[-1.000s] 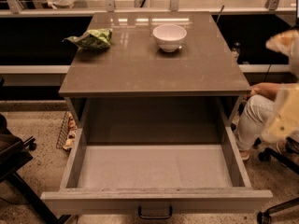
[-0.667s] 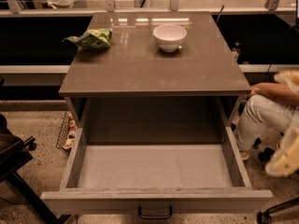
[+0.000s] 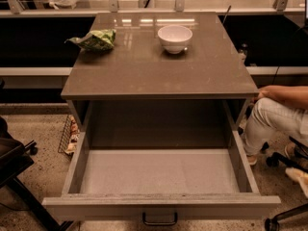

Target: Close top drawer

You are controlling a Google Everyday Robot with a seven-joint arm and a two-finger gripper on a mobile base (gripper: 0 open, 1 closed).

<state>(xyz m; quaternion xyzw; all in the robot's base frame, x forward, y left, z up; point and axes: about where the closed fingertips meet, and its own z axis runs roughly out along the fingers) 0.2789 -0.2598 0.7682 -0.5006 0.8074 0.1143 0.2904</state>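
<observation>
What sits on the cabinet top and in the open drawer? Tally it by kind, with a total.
Bowl: 1
Snack bag: 1
In the drawer: 0
Total: 2
The gripper is low at the right edge, outside the drawer.

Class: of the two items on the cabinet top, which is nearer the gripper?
The white bowl, right of centre; the green bag lies far left. The gripper is at the lower right edge, beside the open top drawer.
</observation>
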